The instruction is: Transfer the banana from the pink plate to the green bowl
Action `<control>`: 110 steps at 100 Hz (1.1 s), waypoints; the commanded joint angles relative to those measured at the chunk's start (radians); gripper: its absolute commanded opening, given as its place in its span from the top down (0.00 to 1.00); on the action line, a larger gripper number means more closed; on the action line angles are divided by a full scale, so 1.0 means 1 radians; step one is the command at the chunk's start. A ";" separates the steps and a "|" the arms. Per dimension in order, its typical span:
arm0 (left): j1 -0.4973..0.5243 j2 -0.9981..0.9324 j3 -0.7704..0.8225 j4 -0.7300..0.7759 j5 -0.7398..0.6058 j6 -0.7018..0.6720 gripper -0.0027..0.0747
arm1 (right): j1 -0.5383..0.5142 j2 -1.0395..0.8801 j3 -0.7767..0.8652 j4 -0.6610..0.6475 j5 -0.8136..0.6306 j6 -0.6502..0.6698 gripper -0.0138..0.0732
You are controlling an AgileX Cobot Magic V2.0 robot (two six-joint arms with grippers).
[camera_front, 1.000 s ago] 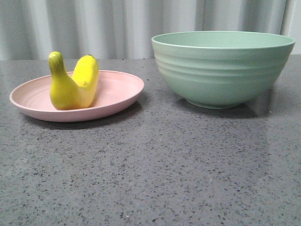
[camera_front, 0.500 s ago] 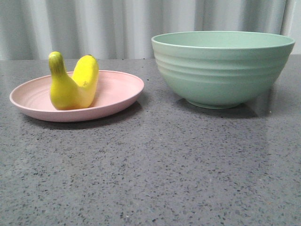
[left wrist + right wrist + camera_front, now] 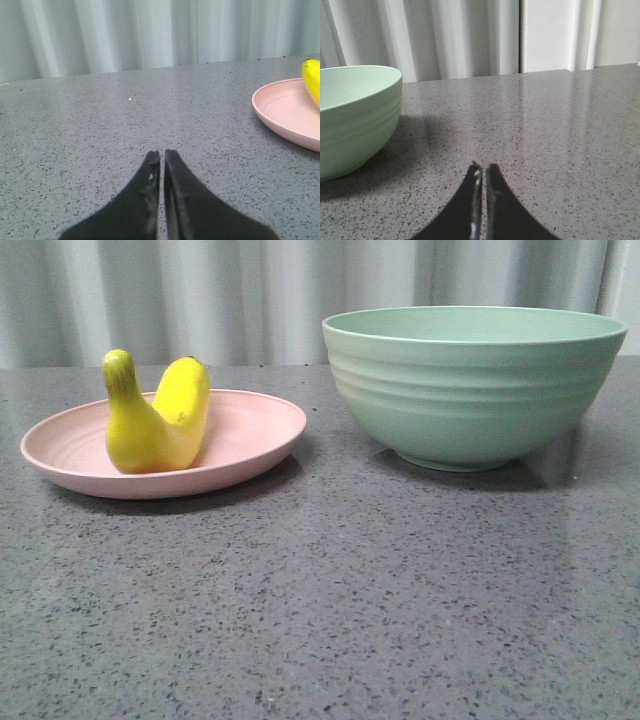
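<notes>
Two hands idle, banana on its plate.
Both the left hand (image 3: 161, 155) and right hand (image 3: 482, 169) hover low over the grey speckled tabletop (image 3: 330, 600), fingers pressed together and holding nothing. The banana (image 3: 155, 418) rests on the pink plate (image 3: 250, 430), with the green bowl (image 3: 470, 390) standing just to its right.

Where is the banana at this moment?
In the front view the banana lies on the pink plate, on the table's left side; the green bowl stands apart to its right.
</notes>
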 commanded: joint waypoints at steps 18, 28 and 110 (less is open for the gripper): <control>0.000 -0.031 0.025 -0.010 -0.086 -0.008 0.99 | -0.002 -0.015 0.026 -0.009 -0.080 -0.009 0.93; 0.000 -0.031 0.023 -0.065 -0.094 -0.008 0.99 | -0.002 -0.015 0.026 -0.009 -0.080 -0.009 0.93; 0.000 0.145 -0.227 -0.056 -0.244 -0.001 0.99 | 0.051 0.308 -0.260 0.014 0.054 -0.009 0.93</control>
